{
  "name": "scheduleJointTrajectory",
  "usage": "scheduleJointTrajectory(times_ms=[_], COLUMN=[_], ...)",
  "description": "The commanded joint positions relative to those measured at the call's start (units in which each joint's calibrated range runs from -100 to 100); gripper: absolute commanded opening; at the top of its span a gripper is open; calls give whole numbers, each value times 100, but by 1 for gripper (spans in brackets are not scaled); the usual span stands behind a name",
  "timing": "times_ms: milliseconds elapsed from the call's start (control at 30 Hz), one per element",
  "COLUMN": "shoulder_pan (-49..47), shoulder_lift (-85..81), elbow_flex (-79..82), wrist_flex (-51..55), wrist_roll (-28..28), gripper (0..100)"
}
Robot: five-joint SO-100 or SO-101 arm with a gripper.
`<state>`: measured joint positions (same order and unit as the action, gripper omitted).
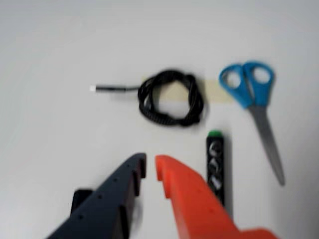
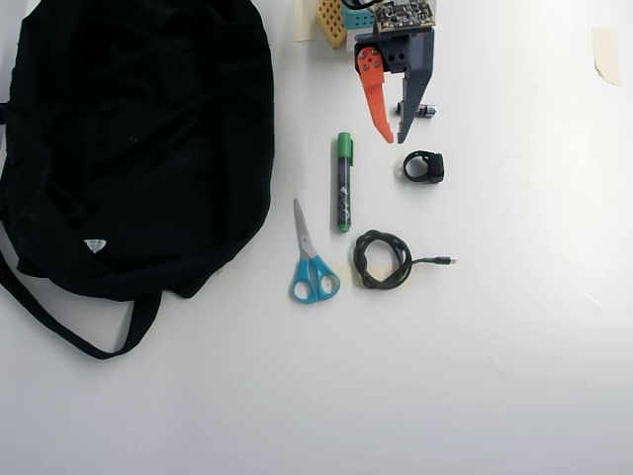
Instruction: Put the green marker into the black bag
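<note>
The wrist view is blurry, so small things are hard to make out. Nearest the camera is the gripper (image 1: pixel 150 167). It has one orange finger (image 1: pixel 187 199) and one dark finger (image 1: pixel 112 199). Their tips are a little apart, with a thin gap between them. Nothing is in the gap, and the fingers touch nothing. A small dark thing (image 1: pixel 79 196) peeks out behind the dark finger; most of it is hidden.

Just right of the orange finger in this view lies the green marker (image 1: pixel 215 164). It lies flat on the white table (image 1: pixel 50 124). Its lower end is covered by the orange finger, and its white print is too fuzzy to read. Farther off is a coiled black cable (image 1: pixel 172 97), and to its right are scissors (image 1: pixel 256 104) with blue handles.

In the overhead view the gripper (image 2: pixel 389 137) is near the top, and the green marker (image 2: pixel 342 183) lies just below and left of it, not touching. The black bag (image 2: pixel 138 148) is far to the left, well apart from the marker. Its strap (image 2: pixel 59 327) trails below it. I cannot see inside the bag.
</note>
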<state>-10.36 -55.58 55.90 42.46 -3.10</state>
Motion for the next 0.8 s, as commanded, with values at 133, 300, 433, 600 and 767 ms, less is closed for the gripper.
scheduleJointTrajectory(times_ms=[133,300,433,600,767], shoulder_pan=[168,183,191,296,378], shoulder_lift=[579,1284,1650,2015,2280], elbow_flex=[-1097,-1960,-2445,-2966,-3074], wrist_flex=[-95,-95,-103,-155,-655], wrist_roll=[27,27,27,27,79], gripper=[2,2,2,2,2])
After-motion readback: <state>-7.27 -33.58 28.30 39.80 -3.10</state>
